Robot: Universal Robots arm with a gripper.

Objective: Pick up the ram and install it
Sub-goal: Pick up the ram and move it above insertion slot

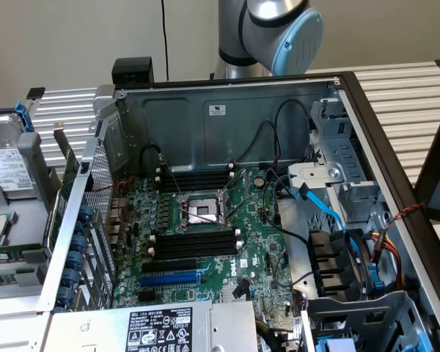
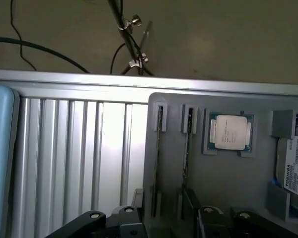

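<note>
Ram point(image 2: 158, 148) is sitting on edge by the edge of the tray point(image 2: 228, 188) under the wide-open, empty end effector point(image 2: 169, 223), so an off-centre close is risking a snag on the neighbouring stick point(image 2: 187, 148).

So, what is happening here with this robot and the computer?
A robot arm works next to an open computer case. Its gripper is open and empty, close to a grey tray where two ram sticks stand on edge beside a CPU. No ram is picked up yet, and the black slots on the motherboard look empty.
</note>
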